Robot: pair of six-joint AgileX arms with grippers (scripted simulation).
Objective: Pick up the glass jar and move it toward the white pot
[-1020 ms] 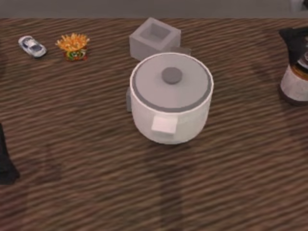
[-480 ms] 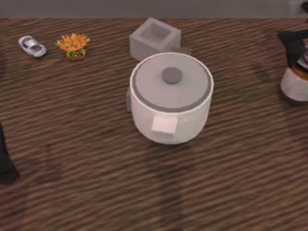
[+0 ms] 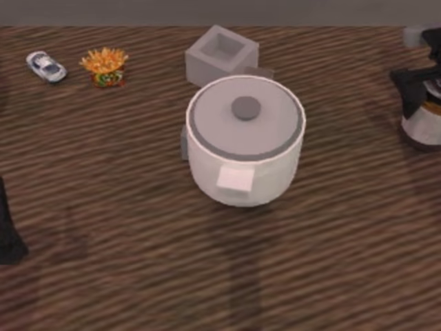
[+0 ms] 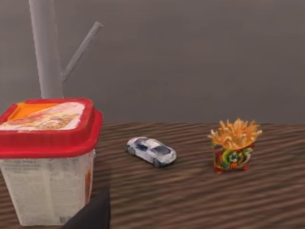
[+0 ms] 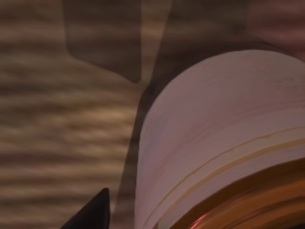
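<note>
The glass jar (image 3: 422,127) stands at the counter's (image 3: 124,207) right edge, well to the right of the white pot (image 3: 245,141) and partly cut off by the top view's border. Its whitish body and orange band show beneath dark parts of the right hand (image 3: 415,83), which sits over its lid. In the right wrist view the jar's wall (image 5: 214,138) fills most of the picture, so the hand is very close to it, but whether the fingers are spread or already pinching the jar cannot be told; only one dark fingertip (image 5: 93,212) shows at the border.

The step in hand looks like the grasp. To do it well, the fingers should settle on opposite sides of the body below the band, close squarely so the jar does not tip, then lift straight up before travelling left toward the pot, stopping short of its rim.

Behind the pot sits a grey cube-shaped box (image 3: 221,54); far to the pot's left lie a carton of fries (image 3: 105,67) and a toy car (image 3: 46,66). The left hand (image 3: 8,238) is parked at the left edge, beside a red-lidded tub (image 4: 47,157); its opening cannot be judged.
</note>
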